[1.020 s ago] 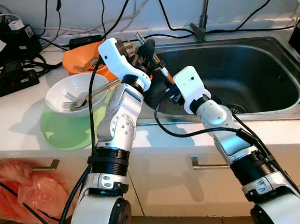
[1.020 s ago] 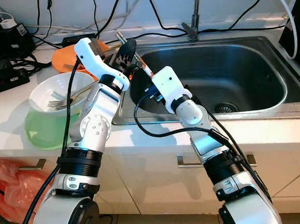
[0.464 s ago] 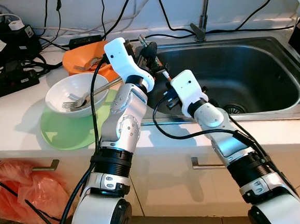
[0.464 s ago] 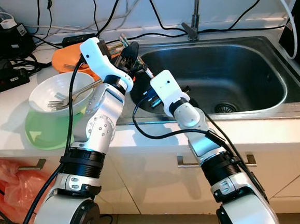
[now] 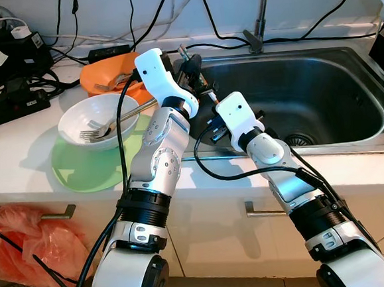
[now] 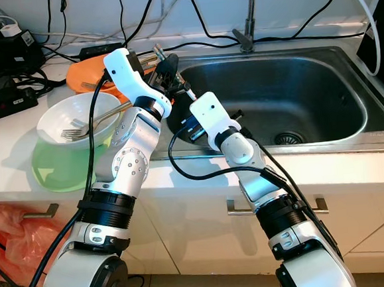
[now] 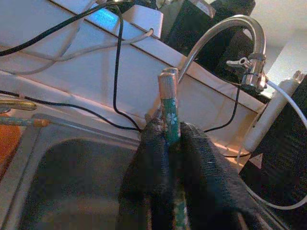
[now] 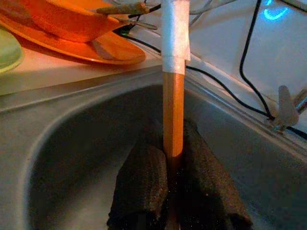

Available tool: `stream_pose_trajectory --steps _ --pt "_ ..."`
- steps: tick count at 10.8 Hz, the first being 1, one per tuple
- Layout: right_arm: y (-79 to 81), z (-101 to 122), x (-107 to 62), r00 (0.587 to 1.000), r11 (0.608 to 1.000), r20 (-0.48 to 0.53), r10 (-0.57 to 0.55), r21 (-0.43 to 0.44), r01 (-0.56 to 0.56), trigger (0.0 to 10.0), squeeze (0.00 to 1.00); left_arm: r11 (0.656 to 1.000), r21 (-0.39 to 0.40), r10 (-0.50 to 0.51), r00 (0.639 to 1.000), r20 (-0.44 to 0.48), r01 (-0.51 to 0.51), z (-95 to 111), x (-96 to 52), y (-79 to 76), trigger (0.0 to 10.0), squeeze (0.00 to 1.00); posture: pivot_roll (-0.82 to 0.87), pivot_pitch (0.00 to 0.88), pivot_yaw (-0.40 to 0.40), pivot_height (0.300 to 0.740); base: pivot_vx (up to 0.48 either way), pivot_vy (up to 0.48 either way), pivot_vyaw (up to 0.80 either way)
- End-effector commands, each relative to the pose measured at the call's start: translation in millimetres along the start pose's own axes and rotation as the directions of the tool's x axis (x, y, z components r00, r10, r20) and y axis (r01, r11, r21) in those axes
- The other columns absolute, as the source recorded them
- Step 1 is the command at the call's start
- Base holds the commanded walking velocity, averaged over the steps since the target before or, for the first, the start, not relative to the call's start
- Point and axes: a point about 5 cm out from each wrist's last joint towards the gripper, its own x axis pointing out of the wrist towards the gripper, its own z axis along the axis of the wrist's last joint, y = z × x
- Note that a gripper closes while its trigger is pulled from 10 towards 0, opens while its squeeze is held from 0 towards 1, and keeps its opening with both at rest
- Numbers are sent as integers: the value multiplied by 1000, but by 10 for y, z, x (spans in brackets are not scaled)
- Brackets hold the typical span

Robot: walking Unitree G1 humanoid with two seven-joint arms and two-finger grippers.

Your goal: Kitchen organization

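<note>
1. The left hand [image 7: 169,143] is clenched on a pair of green patterned chopsticks [image 7: 170,120] with plain wooden ends, which poke up past the fingers [image 7: 144,163]. It hovers over the sink's far-left corner.
2. The right hand [image 8: 173,158] is clenched on the orange end of the chopsticks, wrapped in white tape farther up. It hangs over the left part of the sink [image 5: 308,94], just beside the left hand; both hands hold the same chopsticks, at opposite ends.
3. In the left eye view both hands crowd together above the sink rim: the left hand [image 5: 189,70] is higher, the right hand [image 5: 210,119] lower and nearer.
4. The sink is steel, with a drain [image 5: 299,138] in its floor and a tap [image 5: 257,25] at the back edge.
5. On the desk [image 5: 20,163] left of the sink stands a white bowl [image 5: 90,115] holding a fork [image 5: 95,132], set on a green plate [image 5: 84,168].
6. Behind the bowl lies an orange plate [image 5: 103,74] with more utensils on it.
7. Black cables [image 5: 70,33] and a power strip [image 5: 12,104] lie at the far left of the desk.
8. An orange bag [image 5: 26,239] hangs below the desk by a drawer handle [image 5: 54,211].
</note>
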Motion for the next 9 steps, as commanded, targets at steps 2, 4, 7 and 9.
stream_pose_trajectory --steps 2,4,7,9 --pt "-174 18 -11 997 997 15 -81 10 81 0 0 994 -100 28 999 -42 -32 -199 -73 24 10000 1000 103 0 73 740 0 0 0" --pt "-259 -1 -23 995 995 16 -102 -3 102 0 0 996 -88 -25 999 -31 22 -188 -95 -9 10000 1000 105 0 70 740 0 0 0" --pt "-399 -41 -66 995 994 20 -95 -45 96 0 0 994 -51 -94 994 -49 92 -208 -161 -19 10000 1000 106 0 68 740 0 0 0" --pt "-681 -117 -107 992 988 -4 -128 -85 128 0 0 990 -4 -141 987 -72 141 -215 -280 19 10000 1000 118 0 62 740 0 0 0"
